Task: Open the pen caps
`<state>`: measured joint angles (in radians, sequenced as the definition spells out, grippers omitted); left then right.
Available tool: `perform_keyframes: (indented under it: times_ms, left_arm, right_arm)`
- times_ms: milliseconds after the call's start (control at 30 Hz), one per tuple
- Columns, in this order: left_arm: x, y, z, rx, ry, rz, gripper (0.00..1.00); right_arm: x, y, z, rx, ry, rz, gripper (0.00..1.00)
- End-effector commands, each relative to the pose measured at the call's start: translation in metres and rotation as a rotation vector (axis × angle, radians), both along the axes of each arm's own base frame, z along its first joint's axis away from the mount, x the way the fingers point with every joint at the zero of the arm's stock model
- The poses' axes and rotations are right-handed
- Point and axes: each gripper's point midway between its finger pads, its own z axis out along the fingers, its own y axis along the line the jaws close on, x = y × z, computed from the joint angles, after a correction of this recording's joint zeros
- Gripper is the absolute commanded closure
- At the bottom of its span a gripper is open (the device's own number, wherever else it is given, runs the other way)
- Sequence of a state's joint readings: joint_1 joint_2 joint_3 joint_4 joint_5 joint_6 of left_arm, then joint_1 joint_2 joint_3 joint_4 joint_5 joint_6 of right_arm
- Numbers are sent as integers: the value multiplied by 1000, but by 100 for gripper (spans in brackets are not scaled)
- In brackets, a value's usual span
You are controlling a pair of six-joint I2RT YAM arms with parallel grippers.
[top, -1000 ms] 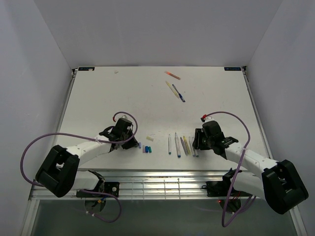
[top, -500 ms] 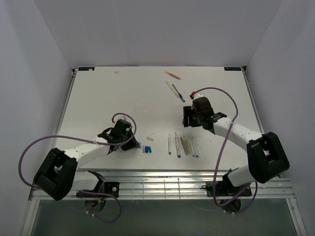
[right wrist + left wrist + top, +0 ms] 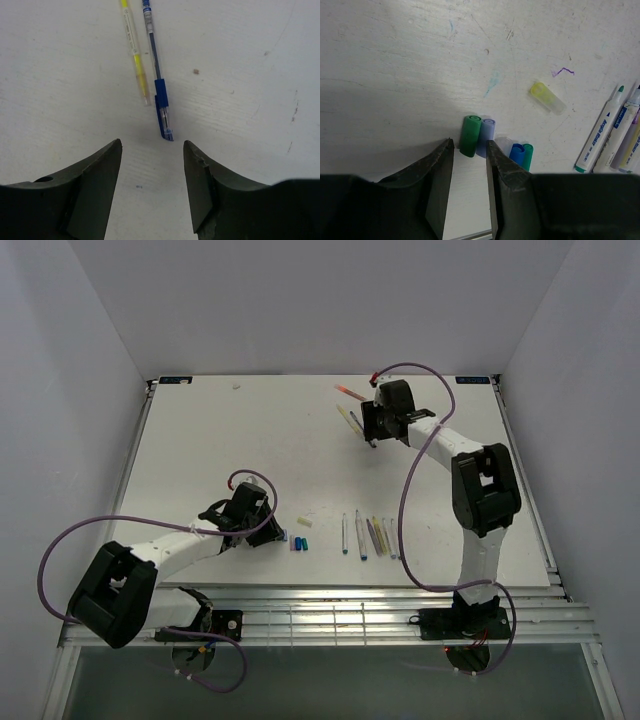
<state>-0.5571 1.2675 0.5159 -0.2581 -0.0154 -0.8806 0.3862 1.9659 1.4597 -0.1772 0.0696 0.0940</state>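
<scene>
Several loose pen caps lie in a cluster (image 3: 296, 540) at the table's near middle. In the left wrist view a green cap (image 3: 470, 131) lies beside a lilac cap (image 3: 488, 131), then a blue cap (image 3: 517, 153) and a teal cap (image 3: 528, 155). A pale yellow cap (image 3: 547, 97) lies apart. My left gripper (image 3: 274, 532) is open, its tips (image 3: 469, 144) either side of the green cap's near end without pinching it. My right gripper (image 3: 366, 430) is open (image 3: 152, 146) just short of a capped blue pen (image 3: 159, 95) and a yellow pen (image 3: 135, 55).
A row of uncapped pens (image 3: 370, 535) lies right of the caps, its left end showing in the left wrist view (image 3: 600, 137). An orange pen (image 3: 350, 392) lies at the far middle, beyond the right gripper. The table's metal front rail (image 3: 320, 615) runs along the near edge.
My right arm has swung from the row of pens out to the far middle, over the blue and yellow pens. My left gripper has opened in place by the caps.
</scene>
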Motion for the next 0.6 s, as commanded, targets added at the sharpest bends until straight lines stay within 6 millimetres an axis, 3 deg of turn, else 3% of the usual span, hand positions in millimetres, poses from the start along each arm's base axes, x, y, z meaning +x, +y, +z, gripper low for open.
perform_keyframes:
  times_ms: [0, 33, 267, 567]
  left_arm:
    - [-5, 3, 3, -8, -2, -1, 57]
    - [-3, 1, 8, -23, -16, -1, 57]
    - [6, -4, 37, -68, -106, -8, 57]
    - [9, -5, 43, -68, -119, -19, 57]
  right_arm:
    - [28, 0, 0, -19, -9, 51, 42]
    - [32, 0, -11, -17, 10, 56, 43]
    - [55, 5, -20, 37, 15, 99, 52]
    - [48, 9, -47, 46, 75, 107, 60]
